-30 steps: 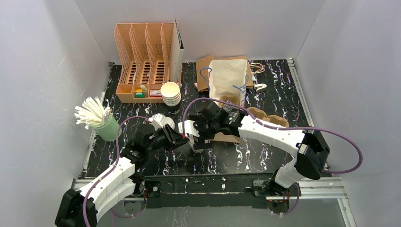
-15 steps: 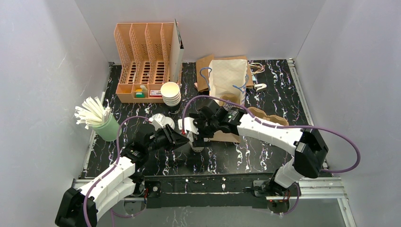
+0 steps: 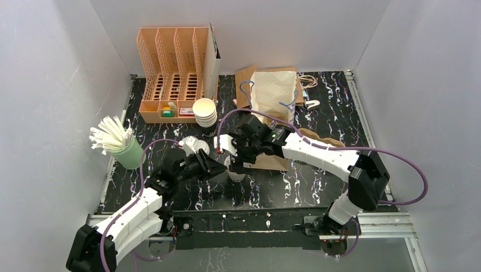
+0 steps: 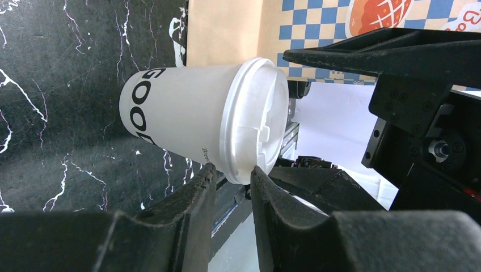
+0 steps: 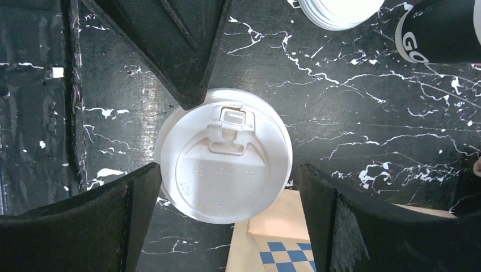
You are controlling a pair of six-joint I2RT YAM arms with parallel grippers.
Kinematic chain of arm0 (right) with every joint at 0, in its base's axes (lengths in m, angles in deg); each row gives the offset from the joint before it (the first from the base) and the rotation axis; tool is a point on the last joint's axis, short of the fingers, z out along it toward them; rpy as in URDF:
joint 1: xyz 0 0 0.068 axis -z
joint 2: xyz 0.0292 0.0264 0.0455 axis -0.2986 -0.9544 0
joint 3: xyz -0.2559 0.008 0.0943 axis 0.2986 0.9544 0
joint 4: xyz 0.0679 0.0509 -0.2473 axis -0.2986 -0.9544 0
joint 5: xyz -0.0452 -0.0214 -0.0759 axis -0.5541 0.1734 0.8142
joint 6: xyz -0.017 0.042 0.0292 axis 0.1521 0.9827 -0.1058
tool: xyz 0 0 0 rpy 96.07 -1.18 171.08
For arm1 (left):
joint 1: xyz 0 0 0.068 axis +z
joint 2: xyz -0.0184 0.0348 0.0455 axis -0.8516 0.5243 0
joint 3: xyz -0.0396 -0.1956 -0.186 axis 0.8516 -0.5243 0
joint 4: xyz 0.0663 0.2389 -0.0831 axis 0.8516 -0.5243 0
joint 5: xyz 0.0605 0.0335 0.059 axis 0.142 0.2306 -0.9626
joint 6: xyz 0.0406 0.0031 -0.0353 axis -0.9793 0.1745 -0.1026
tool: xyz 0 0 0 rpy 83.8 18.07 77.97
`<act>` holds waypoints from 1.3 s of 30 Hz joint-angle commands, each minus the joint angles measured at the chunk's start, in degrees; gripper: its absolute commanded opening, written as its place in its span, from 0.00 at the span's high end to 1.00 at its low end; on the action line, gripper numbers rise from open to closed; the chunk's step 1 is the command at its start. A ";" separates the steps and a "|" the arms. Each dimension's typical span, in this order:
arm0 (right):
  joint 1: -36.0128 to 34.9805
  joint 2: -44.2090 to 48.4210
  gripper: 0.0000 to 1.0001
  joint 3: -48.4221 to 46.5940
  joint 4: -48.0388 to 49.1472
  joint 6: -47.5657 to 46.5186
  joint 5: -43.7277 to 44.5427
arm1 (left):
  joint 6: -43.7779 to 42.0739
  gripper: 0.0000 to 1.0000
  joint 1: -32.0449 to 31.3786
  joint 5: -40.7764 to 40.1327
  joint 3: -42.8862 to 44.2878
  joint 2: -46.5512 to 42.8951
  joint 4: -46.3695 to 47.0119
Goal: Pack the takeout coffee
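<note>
Packing looks barely begun. One cup (image 3: pixel 235 172) wears its lid (image 5: pixel 224 161) but stands on the table (image 3: pixel 317 190), well to the left of the tray (image 3: pixel 320 137), and the part of the tray that shows holds nothing. A second cup (image 3: pixel 192 145) sits farther left of the tray; I cannot tell whether it is lidded. As I judge it, seating the cups in the tray is all yet to do. The right arm crosses over the tray and bends its wrist down at a slant above the lidded cup. The right gripper (image 5: pixel 227 170) has its fingers spread wide, one on each side of the lid, and neither plainly touches it. The left arm lies low and points toward the tray. The left gripper (image 4: pixel 232 168) is at the lid's rim with its fingers narrow. The rim sits at their small gap, though I cannot tell whether it is pinched.
</note>
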 commanded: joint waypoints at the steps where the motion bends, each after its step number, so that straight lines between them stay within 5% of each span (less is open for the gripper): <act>1: 0.54 -1.11 0.02 -2.17 -2.07 2.19 -0.29 | -0.84 0.72 0.02 1.39 1.28 0.08 0.28; 39: 1.47 -7.02 0.14 -5.62 -7.33 5.91 -2.22 | -0.81 0.72 0.02 1.40 -0.36 2.92 3.37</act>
